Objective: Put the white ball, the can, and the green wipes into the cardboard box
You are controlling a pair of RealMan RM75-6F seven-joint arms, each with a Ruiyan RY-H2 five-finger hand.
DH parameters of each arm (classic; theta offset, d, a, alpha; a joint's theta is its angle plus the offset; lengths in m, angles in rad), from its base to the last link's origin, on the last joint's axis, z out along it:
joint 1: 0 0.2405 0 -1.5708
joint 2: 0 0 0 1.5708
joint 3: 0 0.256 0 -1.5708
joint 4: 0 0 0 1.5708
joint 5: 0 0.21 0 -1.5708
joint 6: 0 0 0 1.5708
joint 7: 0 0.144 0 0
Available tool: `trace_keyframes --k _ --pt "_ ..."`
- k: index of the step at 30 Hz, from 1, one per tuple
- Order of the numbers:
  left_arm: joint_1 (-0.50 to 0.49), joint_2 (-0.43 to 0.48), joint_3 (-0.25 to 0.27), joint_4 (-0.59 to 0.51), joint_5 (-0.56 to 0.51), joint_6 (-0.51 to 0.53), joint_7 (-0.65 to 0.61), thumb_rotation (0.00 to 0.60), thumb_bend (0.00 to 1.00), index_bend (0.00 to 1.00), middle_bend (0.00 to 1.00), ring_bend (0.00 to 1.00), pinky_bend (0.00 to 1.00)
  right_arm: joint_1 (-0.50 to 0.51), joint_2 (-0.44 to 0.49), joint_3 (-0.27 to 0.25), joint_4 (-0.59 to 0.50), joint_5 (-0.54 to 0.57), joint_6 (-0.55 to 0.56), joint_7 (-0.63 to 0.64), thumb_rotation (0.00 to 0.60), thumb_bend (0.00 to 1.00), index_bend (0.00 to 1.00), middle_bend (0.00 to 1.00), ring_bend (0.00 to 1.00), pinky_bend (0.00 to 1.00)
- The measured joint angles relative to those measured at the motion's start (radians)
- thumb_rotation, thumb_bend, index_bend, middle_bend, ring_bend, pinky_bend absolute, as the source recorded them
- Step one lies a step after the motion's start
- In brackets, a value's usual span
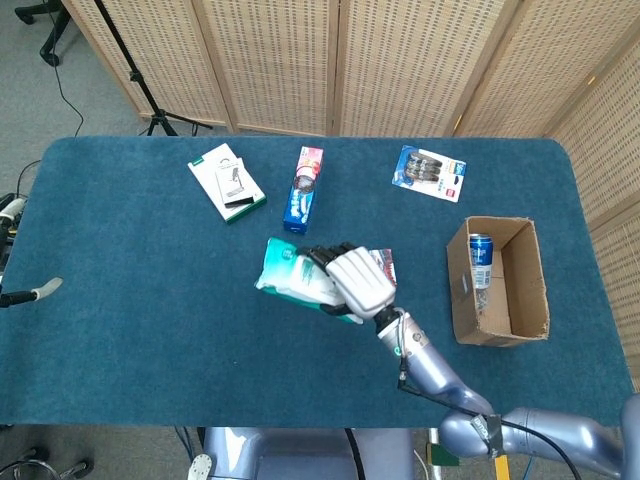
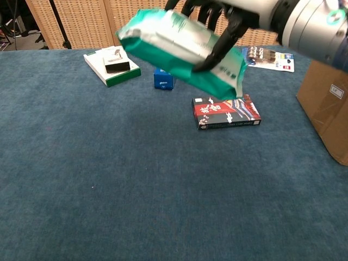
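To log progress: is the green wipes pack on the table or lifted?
Lifted. The right hand holds the green wipes pack in the air, above the blue table.

Green wipes (image 2: 179, 46) up off the table, tilted, gripped from above by the right hand (image 2: 217, 13) at the top of the frame. Below, flat on the blue table (image 2: 109, 179), a red box (image 2: 227, 112). Cardboard box (image 2: 326, 92) at right edge. White-and-green box (image 2: 111, 65) upper left.
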Motion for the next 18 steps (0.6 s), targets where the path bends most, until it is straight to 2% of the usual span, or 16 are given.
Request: trace_keyframes --k 3,7,10,13,18 --pt "0.005 0.009 0.001 -0.011 0.009 0.010 -0.003 0.600 0.00 0.00 0.00 0.00 0.17 -0.004 0.042 0.055 -0.010 0.100 0.024 -0.006 0.600 0.76 0.59 0.72 0.66 0.39" --pt "0.009 0.018 0.004 -0.016 0.014 0.011 -0.016 0.600 0.00 0.00 0.00 0.00 0.17 -0.014 0.105 0.130 -0.009 0.270 0.068 -0.021 0.600 0.79 0.59 0.72 0.66 0.34" --pt "0.009 0.024 0.005 -0.018 0.019 0.008 -0.029 0.600 0.00 0.00 0.00 0.00 0.16 -0.034 0.150 0.168 -0.010 0.379 0.114 -0.025 0.600 0.83 0.59 0.72 0.66 0.33" --pt "0.007 0.032 0.009 -0.019 0.027 0.001 -0.047 0.600 0.00 0.00 0.00 0.00 0.17 -0.078 0.199 0.195 -0.028 0.467 0.182 -0.015 0.600 0.87 0.59 0.73 0.66 0.33" --pt "0.006 0.043 0.016 -0.026 0.039 -0.006 -0.066 0.600 0.00 0.00 0.00 0.00 0.17 -0.137 0.251 0.211 -0.081 0.568 0.272 -0.003 0.600 0.88 0.59 0.73 0.66 0.33"
